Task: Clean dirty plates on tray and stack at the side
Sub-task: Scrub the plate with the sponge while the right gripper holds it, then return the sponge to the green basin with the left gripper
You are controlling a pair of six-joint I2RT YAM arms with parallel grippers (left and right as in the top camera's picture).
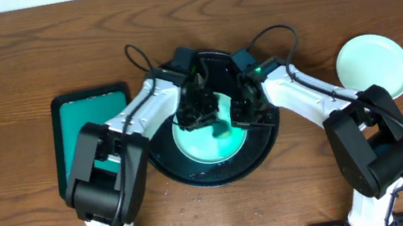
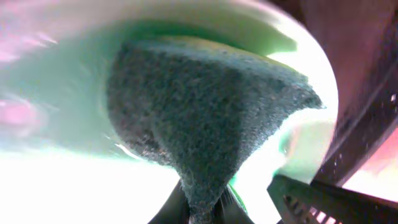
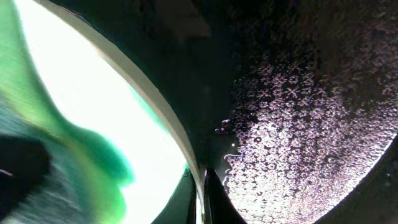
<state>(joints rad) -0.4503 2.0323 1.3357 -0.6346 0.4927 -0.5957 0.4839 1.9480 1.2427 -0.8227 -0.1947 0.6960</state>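
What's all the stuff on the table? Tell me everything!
Tray plate: one, mint, in the round tray.
Clean plate: one, pale mint, on the table's right side.
Round tray: one, black, middle.
Rectangular tray: one, green with a black rim, left.
Sponge: one, dark grey, on the tray plate.
Table: one, brown wood.
Left gripper: one, black, shut on the sponge.
Right gripper: one, black, at the tray plate's right edge; grip unclear.

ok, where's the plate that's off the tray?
Overhead view: the pale mint plate lies on the table at the right, just beyond the right arm, apart from the black tray.
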